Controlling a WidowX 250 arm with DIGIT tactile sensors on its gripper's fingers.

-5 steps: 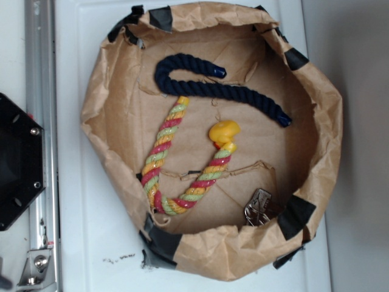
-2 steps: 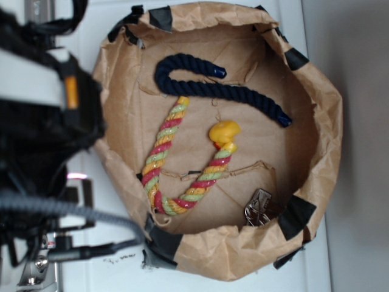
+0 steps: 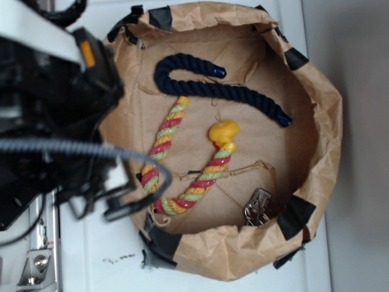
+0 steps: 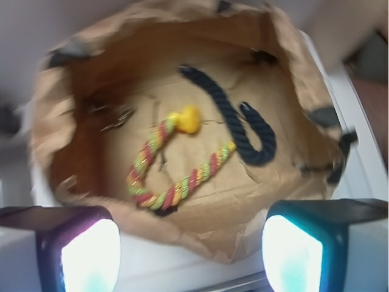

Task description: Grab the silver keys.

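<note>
A brown paper bag (image 3: 316, 109), rolled down into a shallow tub with black tape (image 3: 296, 216) patches at its rim, is seen lying on a white bench (image 3: 91, 243). The keys (image 3: 258, 207) are found on the bag floor at about 5 o'clock in the exterior view, tucked against the crumpled wall and just beside a tape patch; little room is left between them and the wall on the lower and right sides, while the side toward the centre is open. In the wrist view the keys (image 4: 112, 115) appear blurred at about 10 o'clock, close under the far-left wall.

A yellow duck (image 3: 224, 132) is placed near the centre, touching one end of a striped rope (image 3: 159, 152) that is bent into a V toward 7 o'clock. A navy rope (image 3: 206, 85) is curved like a hook across the upper floor, from 11 o'clock round to 3 o'clock. The floor between the duck and the keys is bare apart from creases in the paper.

The arm (image 3: 55, 109) is seen out of focus at 9 o'clock, overlapping the bag's left rim, with a grey cable (image 3: 73, 148) looped below it. In the wrist view the gripper (image 4: 191, 249) is held above the near rim, outside the bag, with its two fingers (image 4: 91, 252) spread wide apart and nothing between them.

No readable writing or labels can be made out.
</note>
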